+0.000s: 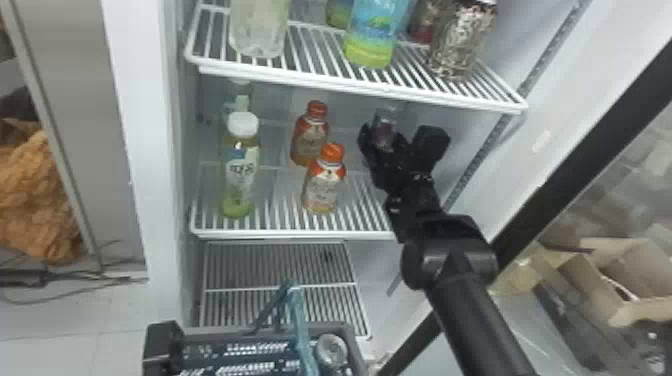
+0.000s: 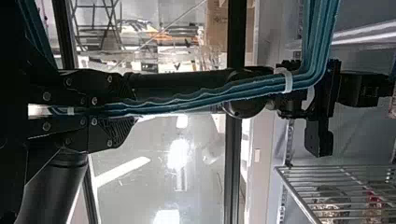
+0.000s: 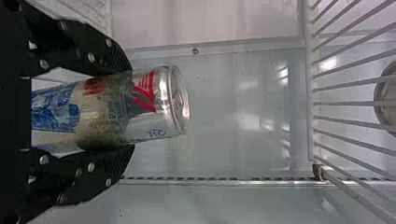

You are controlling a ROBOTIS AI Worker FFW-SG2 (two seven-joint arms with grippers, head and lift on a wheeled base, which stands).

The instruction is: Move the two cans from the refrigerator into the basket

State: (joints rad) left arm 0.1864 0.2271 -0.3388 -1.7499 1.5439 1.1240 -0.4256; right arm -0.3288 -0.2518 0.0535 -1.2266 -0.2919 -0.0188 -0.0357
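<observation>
The can is blurred in the head view, its lower end hidden by the right gripper; the clear bottle is cut off on top; a round thing is cropped by the right wrist view's edge.

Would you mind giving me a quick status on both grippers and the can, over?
Right gripper shut on can, inside refrigerator. Left gripper holding no can. Possible obstacles: shelf overhead, orange-capped bottle to the left.

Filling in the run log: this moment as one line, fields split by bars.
right gripper: shut on silver can with red-and-blue print | can: inside refrigerator, below white wire shelf | status: delivery pending
</observation>
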